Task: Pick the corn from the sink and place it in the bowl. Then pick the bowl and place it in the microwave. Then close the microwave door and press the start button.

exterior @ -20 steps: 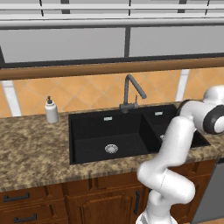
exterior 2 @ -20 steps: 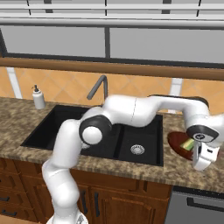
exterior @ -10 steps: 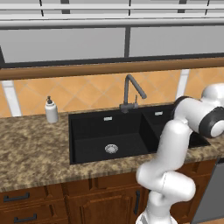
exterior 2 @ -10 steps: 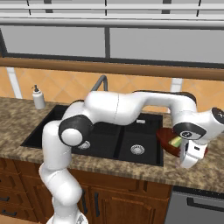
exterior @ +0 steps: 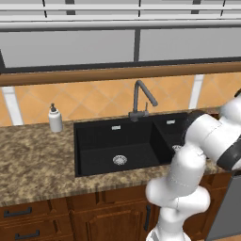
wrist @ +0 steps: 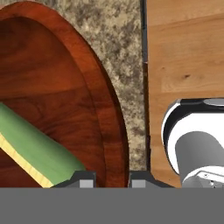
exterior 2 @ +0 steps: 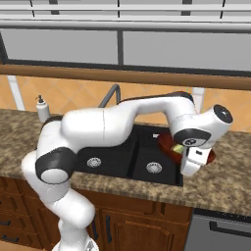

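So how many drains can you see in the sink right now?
2: one drain in the left basin of the sink, another in the right basin, near the arm. More could be hidden behind the arm.

Even, bright rendered light throughout, soft faint shadows, no glare, slightly coarse and blurry close up.

Reddish-brown bowl (wrist: pixel 52 87) — green-yellow corn (wrist: pixel 39 153) — speckled counter (wrist: pixel 118 39).

Granite counter (exterior: pixel 33 160), orange tiles (exterior: pixel 94 96), perhaps wooden cabinets (exterior: pixel 94 212).
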### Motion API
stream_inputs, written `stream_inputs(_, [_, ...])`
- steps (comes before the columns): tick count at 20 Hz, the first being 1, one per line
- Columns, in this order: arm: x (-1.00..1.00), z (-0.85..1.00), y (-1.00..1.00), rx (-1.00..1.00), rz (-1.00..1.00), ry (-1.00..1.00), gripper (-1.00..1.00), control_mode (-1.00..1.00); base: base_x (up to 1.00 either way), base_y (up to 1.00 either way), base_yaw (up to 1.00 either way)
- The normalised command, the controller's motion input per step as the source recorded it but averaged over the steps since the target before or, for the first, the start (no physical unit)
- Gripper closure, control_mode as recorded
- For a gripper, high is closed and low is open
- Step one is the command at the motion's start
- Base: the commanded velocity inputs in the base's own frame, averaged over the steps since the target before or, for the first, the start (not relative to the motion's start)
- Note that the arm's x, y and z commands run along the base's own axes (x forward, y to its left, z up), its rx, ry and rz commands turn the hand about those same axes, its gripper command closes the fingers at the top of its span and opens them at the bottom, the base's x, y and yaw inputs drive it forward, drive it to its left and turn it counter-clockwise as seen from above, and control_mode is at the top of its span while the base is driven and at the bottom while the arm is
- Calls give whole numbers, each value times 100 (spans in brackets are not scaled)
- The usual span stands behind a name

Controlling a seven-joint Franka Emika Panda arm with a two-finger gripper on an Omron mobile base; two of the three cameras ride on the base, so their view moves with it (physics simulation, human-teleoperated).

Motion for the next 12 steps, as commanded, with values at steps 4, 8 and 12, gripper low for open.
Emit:
stream_inputs(4, [0,41,47,0,-2,0,100,-100,0,0,0])
stream_inputs(8, [0,40,47,0,-2,0,100,-100,0,0,0])
stream_inputs(12, [-1,30,61,0,0,0,100,-100,0,0,0])
